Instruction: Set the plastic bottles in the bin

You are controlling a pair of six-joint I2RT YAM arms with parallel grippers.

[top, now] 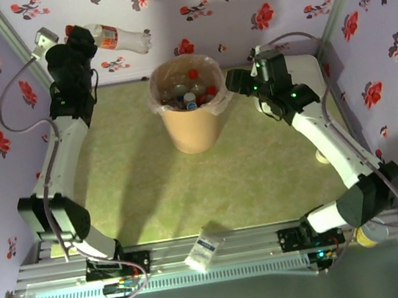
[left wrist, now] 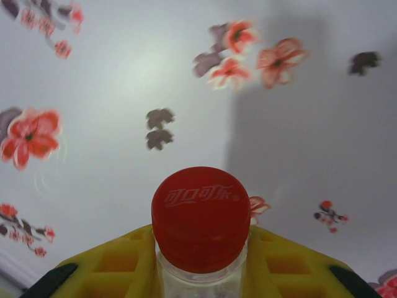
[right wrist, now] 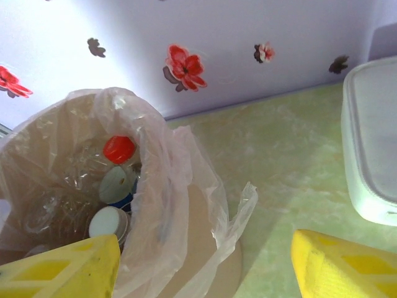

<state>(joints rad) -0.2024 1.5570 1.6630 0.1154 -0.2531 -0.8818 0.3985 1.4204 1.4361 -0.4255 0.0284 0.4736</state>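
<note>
1. One bottle (top: 120,38) is up in the air by the back wall. The left gripper (top: 81,38) is clamped on it just under the red cap (left wrist: 200,217), well left of the bin (top: 193,131).
2. Several more bottles (top: 190,95) are already inside the bin.
3. The right gripper (right wrist: 205,261) is spread wide and holding nothing, just beside the bin's rim.
4. Handling guess: it looks empty, so light, thin-walled, squashy and a bit slick. The neck is the stiff spot, so that grip seems smart. The body would probably crumple.
</note>
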